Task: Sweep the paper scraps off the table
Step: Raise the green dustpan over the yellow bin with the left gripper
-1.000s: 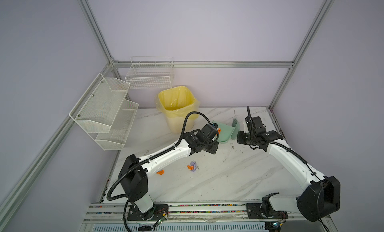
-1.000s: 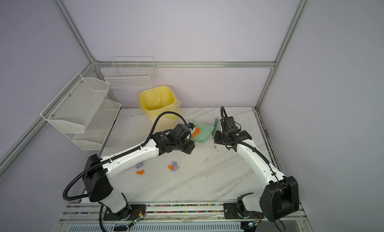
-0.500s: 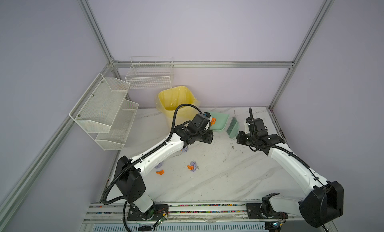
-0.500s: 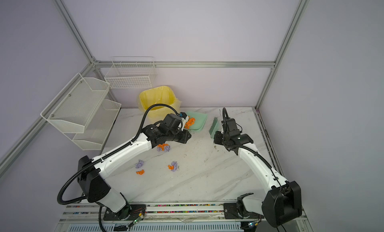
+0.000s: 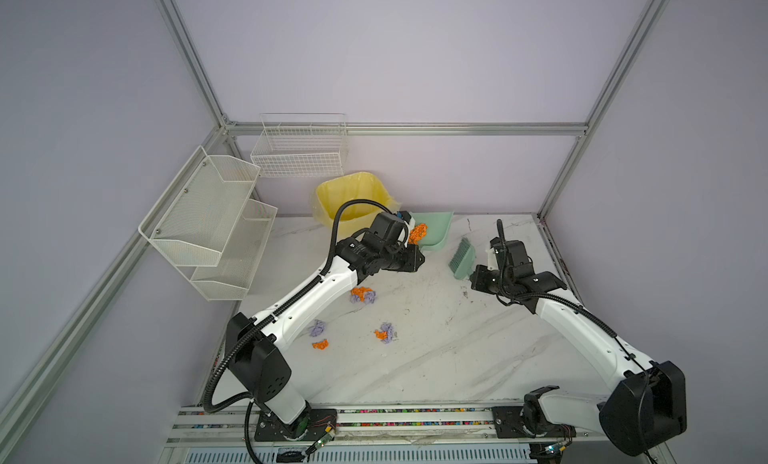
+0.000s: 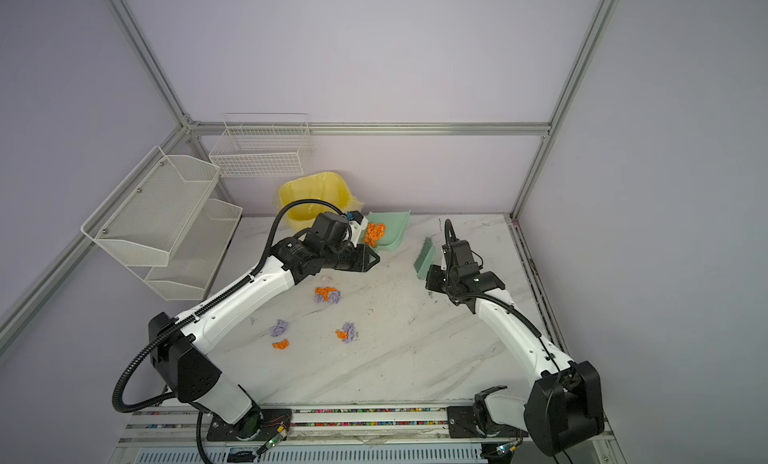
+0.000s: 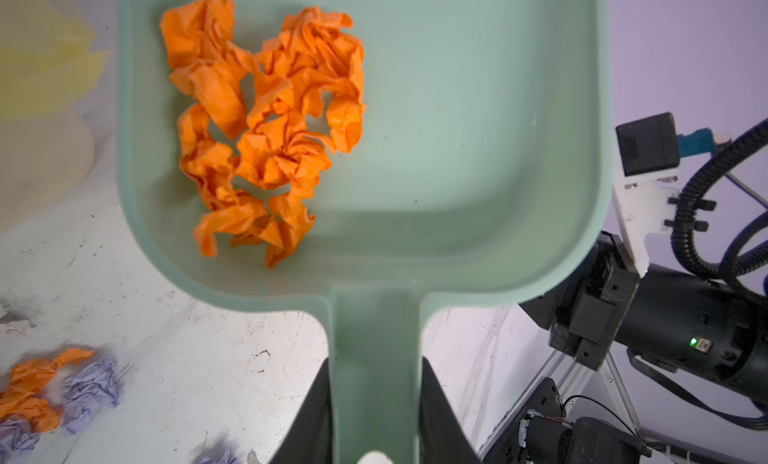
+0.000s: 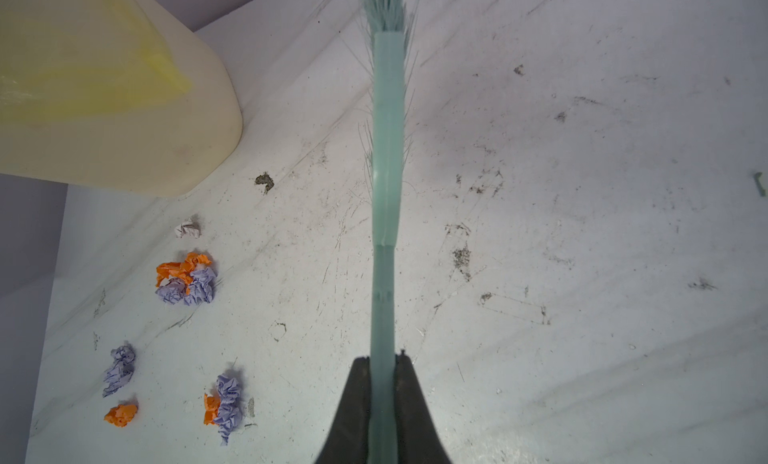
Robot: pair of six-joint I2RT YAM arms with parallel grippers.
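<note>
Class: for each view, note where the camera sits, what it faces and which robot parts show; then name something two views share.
Top views: high above the near rail, facing down across the table; left arm and right arm show whole.
Left wrist: on the left arm, facing along the dustpan in the left fingers; right arm beside.
Right wrist: on the right arm, facing along the brush in the right fingers.
Shared: both wrist views catch loose scraps.

Orange paper scraps [image 7: 266, 125] inside green dustpan [image 7: 478, 129] in left hand [image 7: 376, 416]
</note>
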